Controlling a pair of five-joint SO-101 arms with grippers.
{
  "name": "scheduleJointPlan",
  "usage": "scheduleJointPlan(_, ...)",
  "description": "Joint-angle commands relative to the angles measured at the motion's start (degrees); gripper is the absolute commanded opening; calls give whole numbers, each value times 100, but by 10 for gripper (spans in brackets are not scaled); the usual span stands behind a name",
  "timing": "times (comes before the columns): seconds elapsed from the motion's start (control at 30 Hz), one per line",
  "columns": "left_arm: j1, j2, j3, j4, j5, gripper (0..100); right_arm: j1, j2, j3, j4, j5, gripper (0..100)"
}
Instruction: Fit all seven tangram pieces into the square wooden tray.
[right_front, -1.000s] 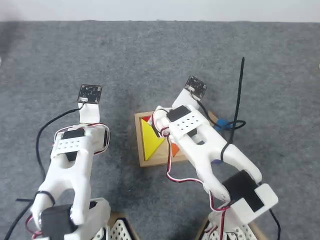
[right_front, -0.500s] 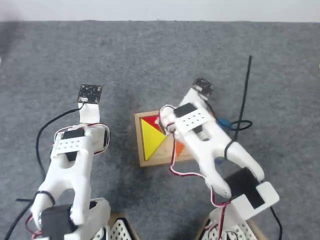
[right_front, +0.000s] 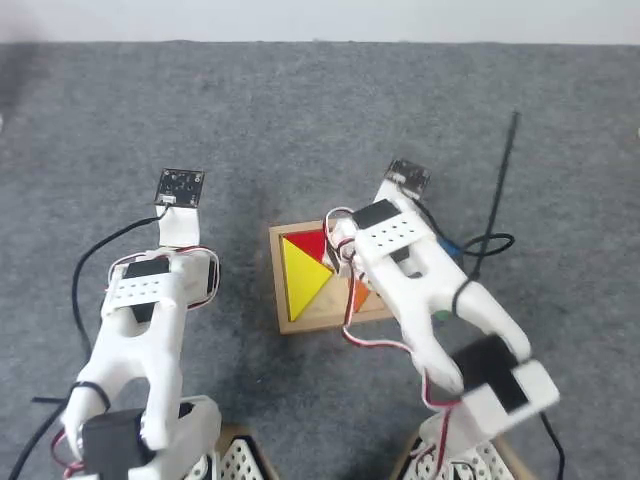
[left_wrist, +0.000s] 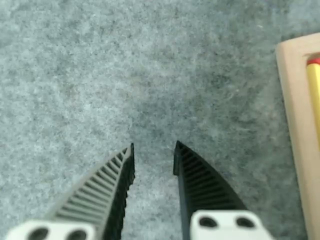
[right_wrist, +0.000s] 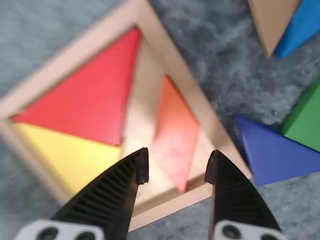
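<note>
Since the orange piece (right_wrist: 175, 135) just under the spread right claw (right_wrist: 177, 160) sits apart from the red piece (right_wrist: 85, 95), I'd guess it's poised to nudge it; left claw (left_wrist: 154, 150) hangs parted, empty.

Square wooden tray (right_wrist: 175, 67) lies flat; inside I count red triangle (right_wrist: 85, 105), yellow triangle (right_wrist: 70, 160) touching it, orange piece (right_wrist: 175, 135); dark blue piece (right_wrist: 265, 155), green piece (right_wrist: 306, 120), light blue piece (right_wrist: 306, 25), tan piece (right_wrist: 272, 17) loose outside its rim.

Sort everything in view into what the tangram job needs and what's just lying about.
Job: wooden tray; red triangle, yellow triangle and orange piece inside it; dark blue triangle, green piece, light blue piece and tan triangle outside it.
Lying about: black cable; grey mat.
</note>
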Motion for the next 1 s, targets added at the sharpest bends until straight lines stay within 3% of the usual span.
scheduleJointPlan(0.0, 0, -35, -13, -114, -26, 125, 66, 532, -475, -40, 62, 191)
scheduleJointPlan(0.47, 0, -35, -13, -114, -26, 125, 268, 1824, -1433, 4, 97, 184)
scheduleJointPlan(0.63, 0, -35, -13, -105, -26, 125, 295, 1991, -1407, 22, 105, 13)
scheduleJointPlan(0.8, 0, -35, -13, -105, -26, 125, 251, 1991, -1547, 347, 756, 4)
scheduleJointPlan(0.97, 0, -35, -13, -105, -26, 125, 251, 1991, -1820, 831, 835, 8)
